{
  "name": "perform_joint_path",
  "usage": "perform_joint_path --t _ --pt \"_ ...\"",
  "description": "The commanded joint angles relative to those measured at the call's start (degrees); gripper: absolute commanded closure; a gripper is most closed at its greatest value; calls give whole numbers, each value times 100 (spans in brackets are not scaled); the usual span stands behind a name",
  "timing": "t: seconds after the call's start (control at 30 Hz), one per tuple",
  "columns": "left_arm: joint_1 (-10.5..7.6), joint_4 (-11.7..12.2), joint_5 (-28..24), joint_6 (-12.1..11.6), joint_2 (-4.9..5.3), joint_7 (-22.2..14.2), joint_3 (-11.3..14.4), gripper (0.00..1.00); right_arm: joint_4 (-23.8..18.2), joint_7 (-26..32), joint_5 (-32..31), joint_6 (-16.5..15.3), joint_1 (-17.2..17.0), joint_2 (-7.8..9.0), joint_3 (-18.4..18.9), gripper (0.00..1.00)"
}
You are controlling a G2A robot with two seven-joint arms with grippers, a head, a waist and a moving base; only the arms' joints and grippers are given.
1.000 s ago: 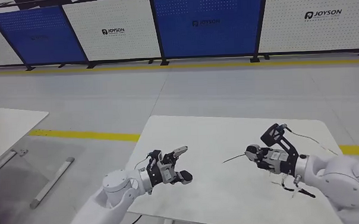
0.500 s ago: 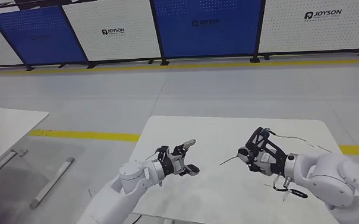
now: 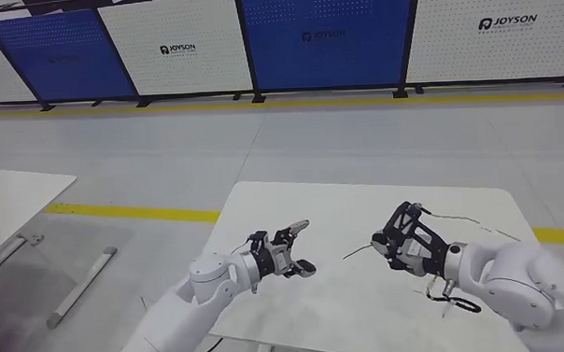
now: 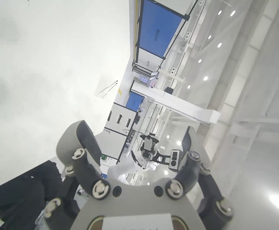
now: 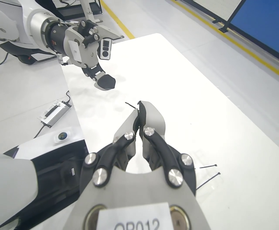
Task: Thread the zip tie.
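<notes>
My right gripper [image 5: 139, 108] is shut on a thin black zip tie [image 5: 130, 105], whose short end pokes out past the fingertips. In the top view this gripper [image 3: 387, 245] hovers over the right half of the white table [image 3: 339, 202], and the zip tie [image 3: 358, 252] points left toward the other arm. My left gripper [image 3: 296, 247] stands open with nothing in it, a short way to the left of the tie's tip and facing it. From the left wrist, its fingers [image 4: 87, 139] are spread wide, with the right gripper [image 4: 148, 146] seen between them farther off.
Two spare black zip ties [image 5: 208, 174] lie on the table near its far right side, also seen as thin lines [image 3: 463, 218] from above. The table's near edge [image 3: 297, 336] runs under both arms. A power adapter [image 5: 54, 112] lies on the floor.
Over the last second both grippers have moved toward the table's middle, closing the gap between them. The right gripper turned while holding the zip tie. In the last half second little moved.
</notes>
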Motion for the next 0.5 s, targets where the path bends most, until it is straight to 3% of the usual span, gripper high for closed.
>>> perform_joint_path --t 0.0,0.17,0.23,0.37,0.47 --pt "-79 12 -198 0 20 -130 115 0 -69 41 -265 0 75 -1 -123 100" --pt "-359 3 -664 0 120 -73 490 0 -127 247 -725 0 398 -31 -558 100" --pt "-544 66 -955 0 183 -115 770 0 -133 211 -778 0 543 -48 -721 100" --pt "-1131 444 -1661 0 284 -119 1439 0 -63 114 -717 0 717 -55 -920 100" --pt "-1131 444 -1661 0 284 -119 1439 0 -63 114 -717 0 717 -55 -920 100"
